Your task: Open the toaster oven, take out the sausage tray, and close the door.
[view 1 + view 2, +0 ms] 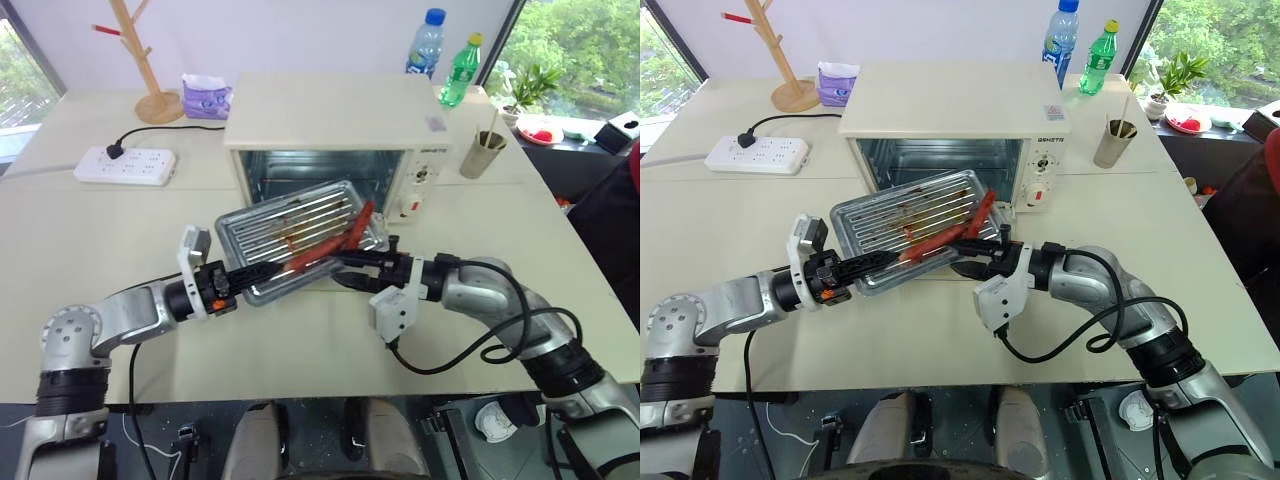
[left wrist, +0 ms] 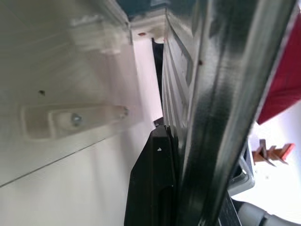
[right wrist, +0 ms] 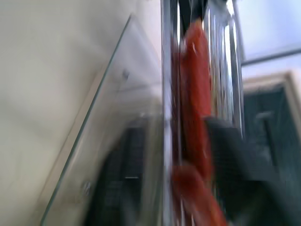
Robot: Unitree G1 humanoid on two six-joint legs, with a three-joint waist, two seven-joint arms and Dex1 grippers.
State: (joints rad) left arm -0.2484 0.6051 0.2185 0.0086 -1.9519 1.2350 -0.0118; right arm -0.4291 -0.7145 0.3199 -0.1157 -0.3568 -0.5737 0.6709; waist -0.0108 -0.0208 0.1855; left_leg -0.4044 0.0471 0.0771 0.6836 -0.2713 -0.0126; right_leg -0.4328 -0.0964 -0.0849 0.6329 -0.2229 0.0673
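Tray's out of the toaster oven (image 1: 335,130), tipped up over the dropped door in front. Left gripper (image 1: 243,275) is clamped on the sausage tray (image 1: 290,225) near-left rim; right gripper (image 1: 352,272) looks partly open under the right edge (can't tell if it's gripping). Level it before setting it on the counter (image 1: 90,250) or those thin red sausages slide off the ridged silver rack

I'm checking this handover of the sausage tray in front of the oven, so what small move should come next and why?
Probably draw the right claw clear, then let the left claw lower the sausage tray onto the table. The left claw is shut on the tray's near rim, the tray hangs tilted in front of the toaster oven, and the sausages lie slanted toward its low side. The door is still open.
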